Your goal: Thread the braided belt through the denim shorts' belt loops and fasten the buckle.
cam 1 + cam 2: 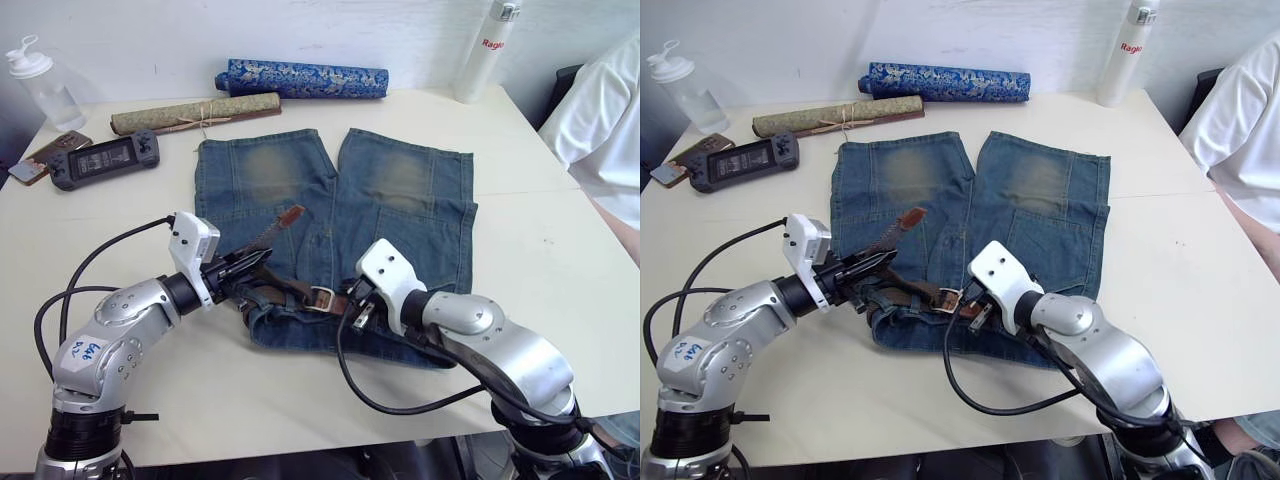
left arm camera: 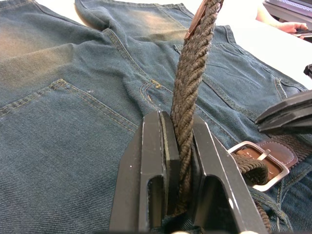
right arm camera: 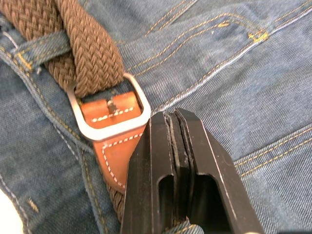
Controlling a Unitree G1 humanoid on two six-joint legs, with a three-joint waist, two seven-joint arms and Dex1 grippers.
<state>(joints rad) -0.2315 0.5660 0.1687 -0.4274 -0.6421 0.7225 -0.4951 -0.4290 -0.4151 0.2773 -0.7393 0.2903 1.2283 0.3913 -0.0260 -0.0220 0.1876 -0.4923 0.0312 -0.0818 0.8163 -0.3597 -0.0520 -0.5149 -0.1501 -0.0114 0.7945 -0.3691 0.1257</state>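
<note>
Up close, left hand [image 2: 178,161] pinches braided belt [image 2: 190,92]; buckle [image 3: 109,114] threaded.

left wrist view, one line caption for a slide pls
Left gripper clamps the braided belt upright over the denim shorts, the strap already passed through the silver buckle.

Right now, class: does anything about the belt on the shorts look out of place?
Yes. The braided belt's tan-tipped free end sticks up off the denim shorts instead of lying along the waistband, pinched in the left claw beside the buckle.
</note>
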